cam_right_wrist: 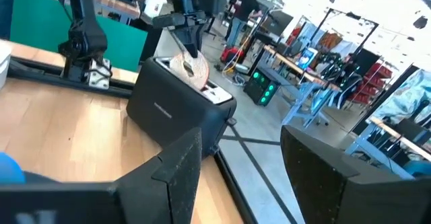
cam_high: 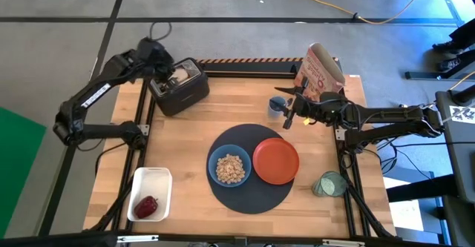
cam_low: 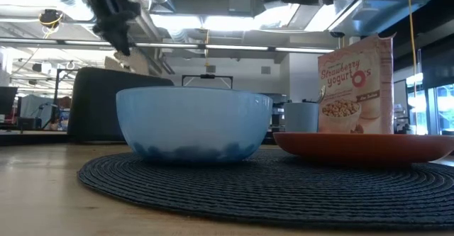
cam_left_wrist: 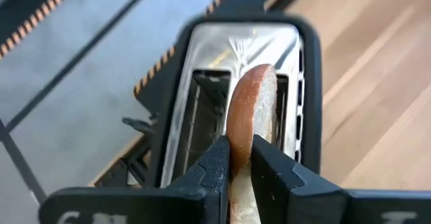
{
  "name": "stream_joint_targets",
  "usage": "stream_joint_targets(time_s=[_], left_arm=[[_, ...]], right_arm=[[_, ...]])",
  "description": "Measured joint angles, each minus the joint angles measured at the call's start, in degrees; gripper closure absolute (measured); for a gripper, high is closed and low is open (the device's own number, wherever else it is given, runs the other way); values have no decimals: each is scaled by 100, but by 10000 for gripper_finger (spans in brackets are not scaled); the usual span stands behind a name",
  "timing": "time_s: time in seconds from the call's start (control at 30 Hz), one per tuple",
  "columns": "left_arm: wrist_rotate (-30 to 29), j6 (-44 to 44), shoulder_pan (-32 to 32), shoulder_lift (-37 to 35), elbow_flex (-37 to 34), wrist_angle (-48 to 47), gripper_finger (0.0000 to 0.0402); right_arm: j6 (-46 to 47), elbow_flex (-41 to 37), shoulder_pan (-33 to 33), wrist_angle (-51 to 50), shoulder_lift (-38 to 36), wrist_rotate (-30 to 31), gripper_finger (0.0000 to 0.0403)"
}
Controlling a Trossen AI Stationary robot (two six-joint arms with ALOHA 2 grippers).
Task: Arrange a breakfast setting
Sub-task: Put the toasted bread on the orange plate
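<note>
A black toaster (cam_high: 180, 87) stands at the table's far left. My left gripper (cam_left_wrist: 240, 146) is above it, shut on a toast slice (cam_left_wrist: 252, 103) that stands up out of a slot. The round dark placemat (cam_high: 249, 195) carries a light-blue bowl (cam_high: 229, 168) of cereal and an orange-red plate (cam_high: 276, 160). Red fruit (cam_high: 147, 206) lies in a white tray (cam_high: 152, 180) at the near left. A green glass (cam_high: 326, 184) sits near the right edge. My right gripper (cam_right_wrist: 239, 146) hangs open and level over the far right, beside a blue cup (cam_high: 277, 106), holding nothing. My left gripper pinches the toast slice by its upper edge (cam_left_wrist: 242, 133), one finger on each flat face. The fingers (cam_left_wrist: 219, 160) come from above, slanting down. The slice stands upright on edge; its lower part (cam_right_wrist: 195, 79) is at the mouth of the toaster slot.
A cereal box (cam_high: 320, 73) stands at the far right, behind my right arm. Bare wood lies between the toaster and the placemat. People and desks show in the room beyond the table.
</note>
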Motion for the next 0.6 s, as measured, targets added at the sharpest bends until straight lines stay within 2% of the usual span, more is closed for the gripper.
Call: stream_joint_targets(time_s=[0.17, 0.27, 0.33, 0.43, 0.5, 0.6], left_arm=[[207, -234, 0, -566, 0, 264, 357], [640, -264, 0, -888, 0, 485, 357], [1132, -292, 0, -1034, 0, 610, 357], [2202, -307, 0, -1126, 0, 636, 357], [2832, -307, -46, -1124, -15, 643, 357], [3317, -354, -369, -1045, -216, 777, 356]], right_arm=[[9, 2, -2, 41, 0, 0, 210], [351, 2, -2, 41, 0, -46, 210], [657, 2, -2, 71, 36, -211, 210], [971, 4, -2, 181, 149, -592, 210], [1153, 4, -2, 430, 255, -1048, 206], [1356, 4, -2, 898, 481, -1862, 189]])
